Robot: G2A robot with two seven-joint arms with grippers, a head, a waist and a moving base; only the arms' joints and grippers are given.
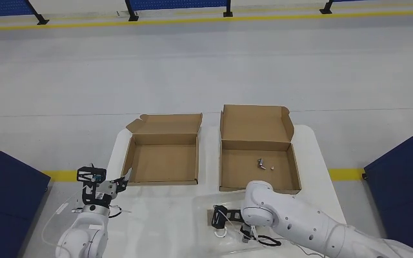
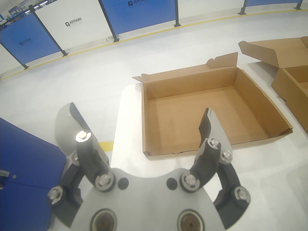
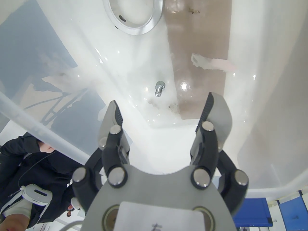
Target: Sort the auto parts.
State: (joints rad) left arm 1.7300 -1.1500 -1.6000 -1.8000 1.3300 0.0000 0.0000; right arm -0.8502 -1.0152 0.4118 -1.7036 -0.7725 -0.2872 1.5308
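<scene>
White table [image 1: 168, 205], blue partition panels [image 2: 134, 3], yellow floor line [image 1: 193, 20], pale grey floor [image 1: 193, 71]

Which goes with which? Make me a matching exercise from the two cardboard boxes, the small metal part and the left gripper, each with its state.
1. left cardboard box
2. right cardboard box
3. small metal part
4. left gripper

a. open, holding nothing
b. lies on a box floor
c. empty
d. holds two small pieces

Pairs: 1-c, 2-d, 3-b, 4-a.
</scene>
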